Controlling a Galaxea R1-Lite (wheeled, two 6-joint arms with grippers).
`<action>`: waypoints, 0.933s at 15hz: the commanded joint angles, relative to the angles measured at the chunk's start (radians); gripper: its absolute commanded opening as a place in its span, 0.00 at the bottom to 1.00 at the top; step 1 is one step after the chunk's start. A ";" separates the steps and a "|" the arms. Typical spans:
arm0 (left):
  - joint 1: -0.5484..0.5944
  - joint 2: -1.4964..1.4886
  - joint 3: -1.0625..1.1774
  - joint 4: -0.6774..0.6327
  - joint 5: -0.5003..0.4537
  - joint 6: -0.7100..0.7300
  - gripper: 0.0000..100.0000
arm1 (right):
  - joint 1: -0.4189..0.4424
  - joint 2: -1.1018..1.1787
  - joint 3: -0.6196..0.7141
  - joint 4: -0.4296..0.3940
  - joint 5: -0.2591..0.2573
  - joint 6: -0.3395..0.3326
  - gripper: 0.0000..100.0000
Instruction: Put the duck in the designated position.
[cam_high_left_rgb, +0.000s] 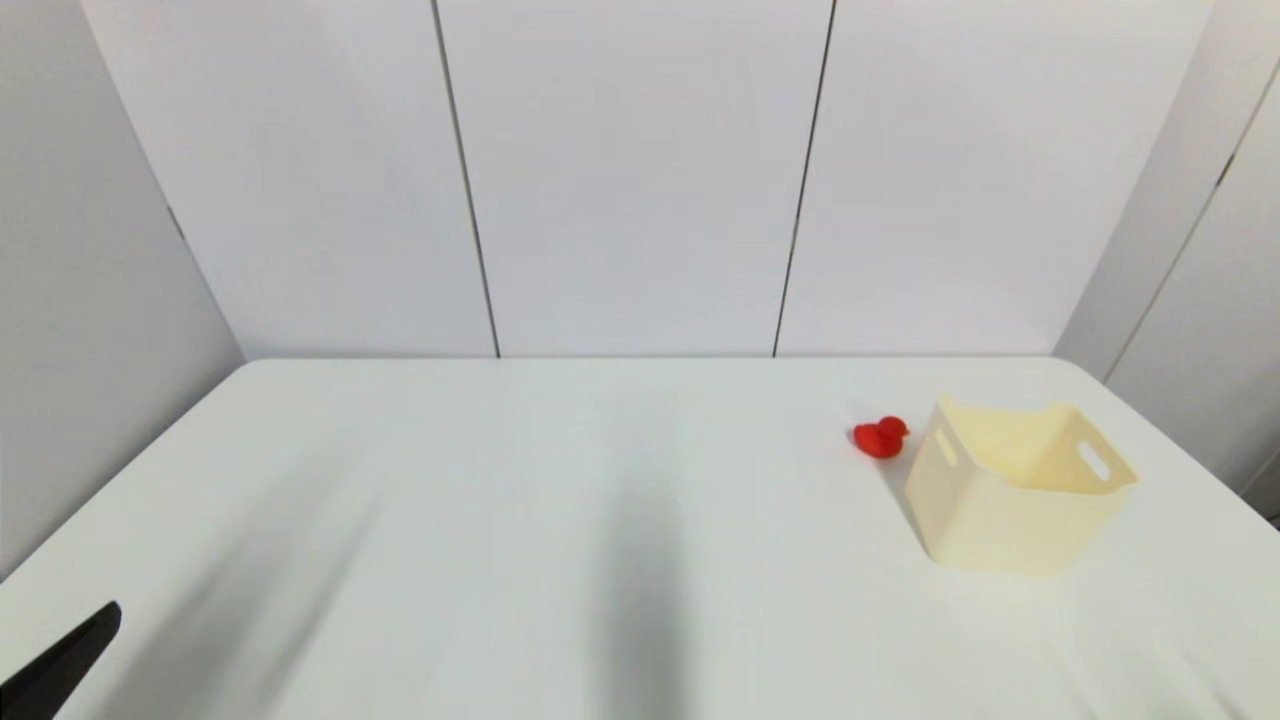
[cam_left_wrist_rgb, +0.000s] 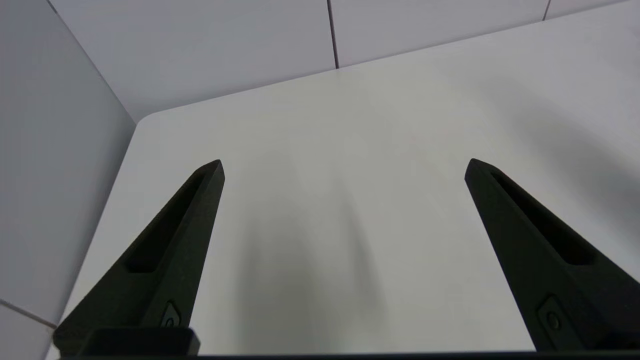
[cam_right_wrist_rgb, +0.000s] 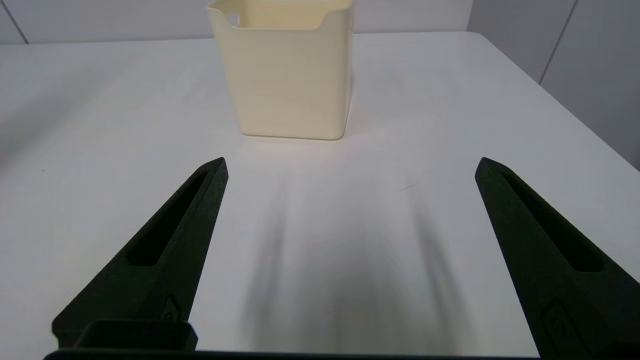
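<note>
Left hand (cam_left_wrist_rgb: 344, 165): moving well above the near left corner of the counter, fingers spread wide apart, gripping nothing; only one black fingertip shows in the head view.
Right hand (cam_right_wrist_rgb: 350, 162): out of the head view, low over the near right part of the counter, fingers wide apart and empty, pointing toward the bin.
Counter (cam_high_left_rgb: 520, 500): white, with soft shadows on its near half.
Bin (cam_high_left_rgb: 1015, 490): cream, upright, open-topped, with handle slots, far right.
Duck (cam_high_left_rgb: 881, 437): red, sits on the counter just beside the bin's left far corner, outside it.

Bin (cam_high_left_rgb: 1015, 500) crowds duck (cam_high_left_rgb: 881, 437) on robot's right.
</note>
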 joint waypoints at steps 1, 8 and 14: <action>0.034 -0.206 0.150 -0.042 0.000 -0.013 1.00 | 0.000 0.001 0.000 -0.001 0.000 0.000 1.00; 0.054 -0.410 0.331 -0.036 0.006 -0.005 1.00 | 0.002 0.001 0.000 -0.001 0.000 0.000 1.00; 0.053 -0.494 0.331 0.113 0.073 -0.008 1.00 | 0.002 0.001 0.000 -0.001 0.001 0.000 1.00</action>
